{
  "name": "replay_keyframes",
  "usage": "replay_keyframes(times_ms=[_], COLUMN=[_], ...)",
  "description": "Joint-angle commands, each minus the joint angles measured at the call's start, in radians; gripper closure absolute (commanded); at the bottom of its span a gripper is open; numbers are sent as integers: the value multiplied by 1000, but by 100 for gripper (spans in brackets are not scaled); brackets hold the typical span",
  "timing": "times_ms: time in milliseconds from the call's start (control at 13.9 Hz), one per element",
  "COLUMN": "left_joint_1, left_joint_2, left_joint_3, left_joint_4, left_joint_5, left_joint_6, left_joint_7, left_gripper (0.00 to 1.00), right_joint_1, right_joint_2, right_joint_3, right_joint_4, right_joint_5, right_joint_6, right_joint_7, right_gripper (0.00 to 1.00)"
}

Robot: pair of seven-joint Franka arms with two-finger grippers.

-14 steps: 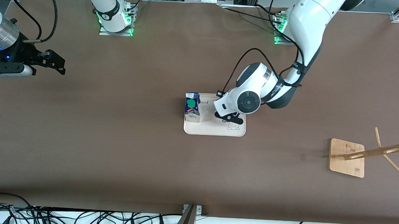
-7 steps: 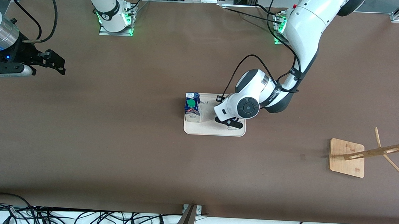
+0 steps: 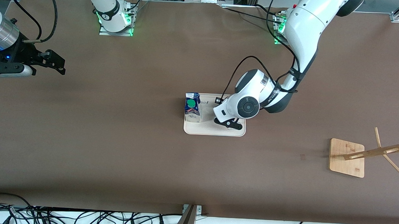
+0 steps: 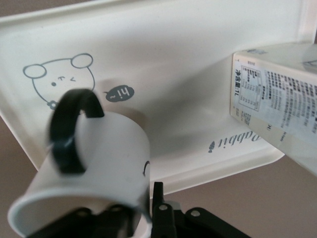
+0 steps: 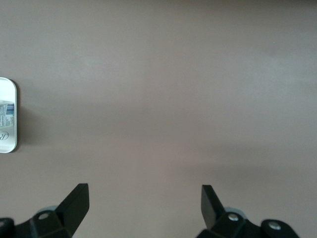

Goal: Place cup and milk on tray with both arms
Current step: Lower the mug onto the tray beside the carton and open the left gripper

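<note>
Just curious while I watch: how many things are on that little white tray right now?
2. The milk carton stands at the tray's end toward the right arm; the white mug, at the left gripper, is over its rabbit-drawing end.

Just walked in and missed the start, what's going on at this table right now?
The left gripper is down over the tray, with the cup at its fingers, beside the milk already standing on the tray. The right gripper waits open over bare table at the right arm's end. A wooden rack stands toward the left arm's end.
</note>
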Motion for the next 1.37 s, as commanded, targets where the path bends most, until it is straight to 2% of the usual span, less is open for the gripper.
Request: replay_keyframes(times_ms=[0,433,722,1082,1299], left_joint_1=[-16,-11,1,73,79], left_joint_2=[30,15,-40,-256,-405], left_joint_3=[14,15,15,75,175], left_joint_4=[25,27,30,25,22], left_joint_5=[22,22,20,23,25], left_joint_6=[56,60,19,-165,-244], left_joint_7=[22,21,13,18,24], left_gripper=[0,0,0,0,0], right_joint_1=[-5,-5,-5,-5,1], right_joint_2=[4,4,4,4,4], right_joint_3=[3,3,3,3,5], right_joint_4=[16,16,16,20,22], right_joint_5=[-10,-10,-10,-10,-10], right_joint_6=[-18,-16,-16,-13,-12], right_joint_7=[3,3,3,1,1], right_gripper=[0,0,0,0,0])
